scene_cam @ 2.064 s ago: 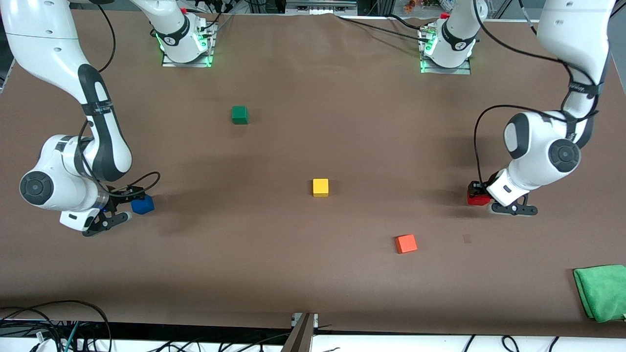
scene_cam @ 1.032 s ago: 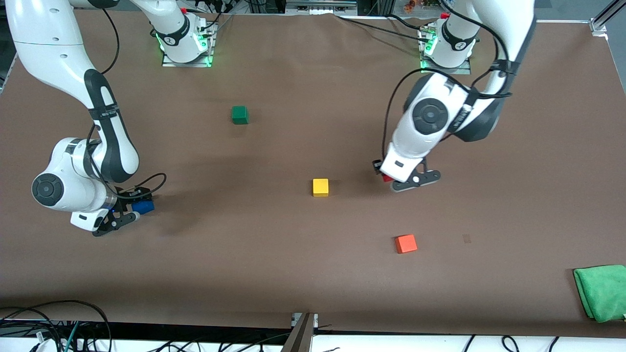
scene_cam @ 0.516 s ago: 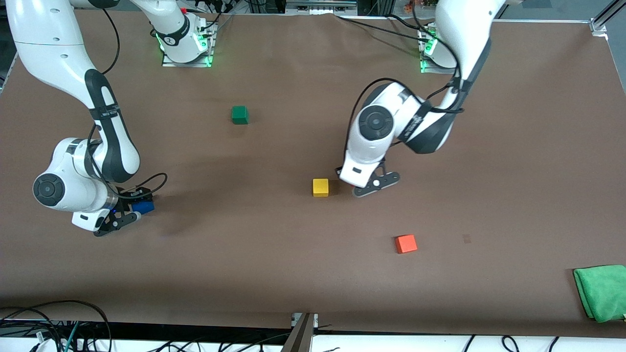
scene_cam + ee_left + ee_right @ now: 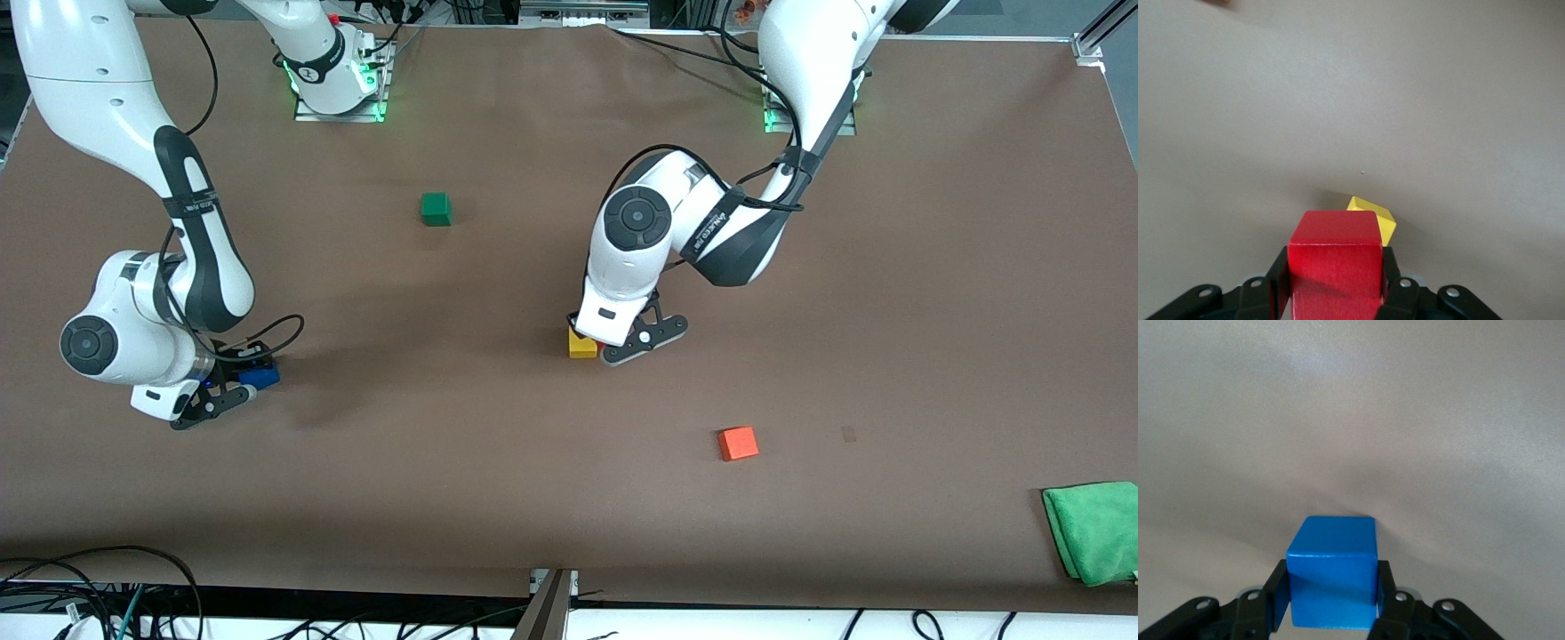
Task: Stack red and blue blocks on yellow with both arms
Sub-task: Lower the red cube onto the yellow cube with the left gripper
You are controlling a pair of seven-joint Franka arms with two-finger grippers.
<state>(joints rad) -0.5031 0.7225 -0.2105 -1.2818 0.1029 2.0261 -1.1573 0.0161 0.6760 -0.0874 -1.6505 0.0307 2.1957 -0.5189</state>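
- The yellow cube [image 4: 581,345] is sitting near the middle of the tabletop [image 4: 569,498], partly covered by the left arm's hand.
- The red block [image 4: 1334,264] is riding in the left gripper [image 4: 1335,283], jaws clamped on two opposite faces, hovering over the yellow cube [image 4: 1373,216] and a little off its centre.
- The blue block [image 4: 1333,571] is sitting at the right arm's end of the tabletop, and the right gripper [image 4: 1331,603] is squeezing it flat-on across its sides, seemingly not yet lifted.
- Both blocks are looking rigid, light and matte, so a square pinch on flat faces should be holding without slip.
- The risk, by judgement, is alignment: a small cube is offering a narrow landing, and a skewed release could be tipping red off.
- The green cube [image 4: 436,209] is lying farther from the camera; the orange cube [image 4: 738,443] and the green cloth [image 4: 1093,532] are lying nearer, all untouched.
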